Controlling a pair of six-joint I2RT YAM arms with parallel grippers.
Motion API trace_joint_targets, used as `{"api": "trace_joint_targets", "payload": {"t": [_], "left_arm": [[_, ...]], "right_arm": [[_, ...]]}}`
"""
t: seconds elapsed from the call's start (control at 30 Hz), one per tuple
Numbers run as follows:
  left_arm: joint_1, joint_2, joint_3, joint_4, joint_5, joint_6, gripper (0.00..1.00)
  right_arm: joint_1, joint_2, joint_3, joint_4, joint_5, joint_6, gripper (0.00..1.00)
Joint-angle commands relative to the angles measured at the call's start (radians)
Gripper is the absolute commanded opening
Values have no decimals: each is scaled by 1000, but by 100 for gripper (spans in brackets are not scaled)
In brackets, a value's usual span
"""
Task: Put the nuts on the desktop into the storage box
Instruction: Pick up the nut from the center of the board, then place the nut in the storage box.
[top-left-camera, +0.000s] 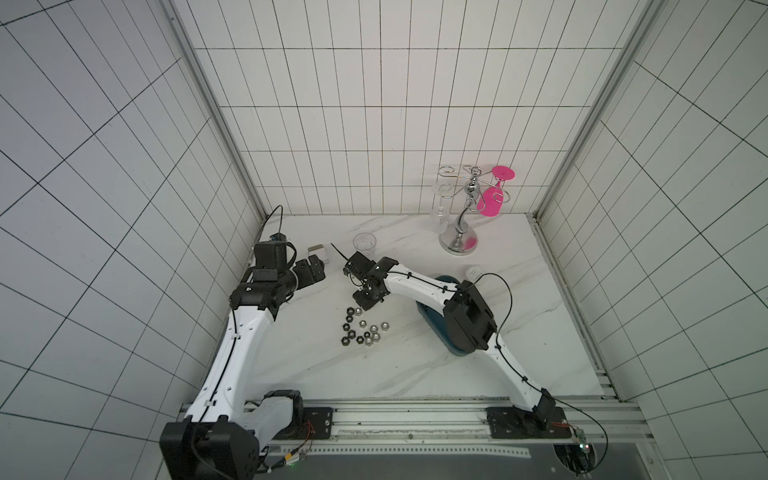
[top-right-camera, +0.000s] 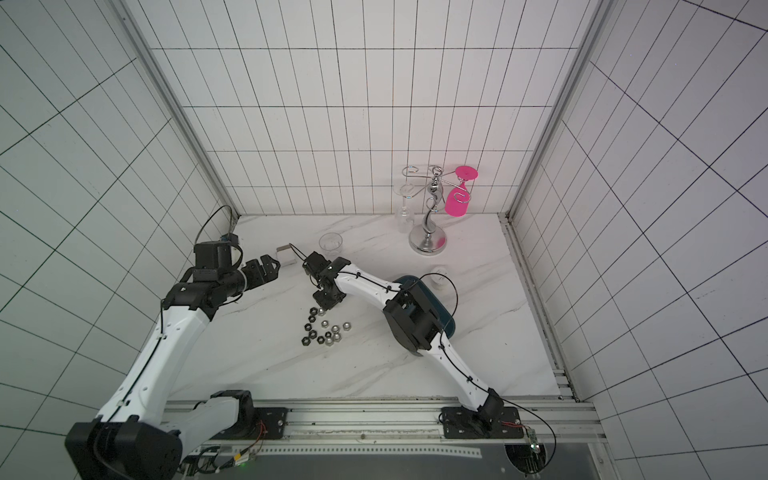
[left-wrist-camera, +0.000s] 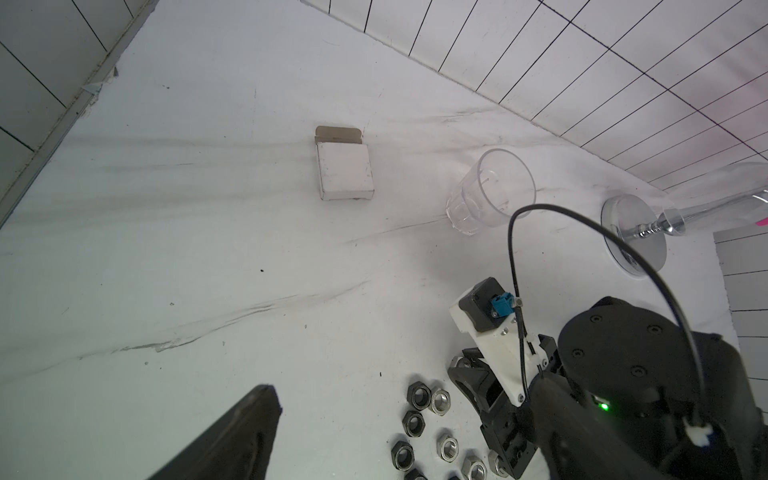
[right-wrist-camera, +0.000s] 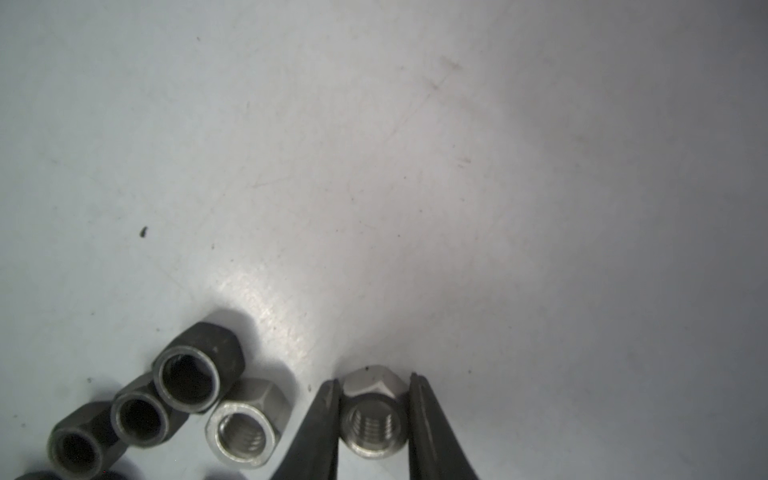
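Grasp step: pinching a silver hex nut (right-wrist-camera: 370, 419) between the right fingers (right-wrist-camera: 328, 415), left fingers (left-wrist-camera: 232, 436) spread. Calls next for lifting clear of black hex nuts (right-wrist-camera: 187, 374) beside, toward the dark teal plastic tray (top-left-camera: 432, 328).

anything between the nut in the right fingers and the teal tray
Nothing visible: bare white marble desktop lies between the silver hex nut and the dark teal plastic tray. The right arm's black elbow hangs over the tray, hiding much of it.
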Motion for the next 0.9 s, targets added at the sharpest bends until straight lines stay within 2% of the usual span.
{"api": "trace_joint_targets", "payload": {"t": [0.0, 0.13, 0.27, 0.4, 0.5, 0.67, 0.87], "left_arm": [[6, -20, 12, -3, 17, 11, 98], [5, -17, 17, 6, 41, -6, 98], [1, -18, 4, 30, 114, -45, 98], [-16, -7, -27, 58, 116, -65, 98], [-41, 8, -24, 68, 110, -72, 98], [-95, 34, -10, 89, 84, -93, 98], [-133, 53, 4, 90, 55, -99, 98]], "right_arm": [[7, -44, -23, -49, 12, 24, 21], [-6, -191, -119, -13, 33, 65, 21], [-46, -423, -330, 56, 62, 127, 21], [-133, -671, -586, 90, 119, 187, 21], [-230, -802, -746, 72, 126, 213, 21], [-357, -898, -953, 57, 98, 209, 21], [-380, -880, -1078, 138, 54, 237, 21]]}}
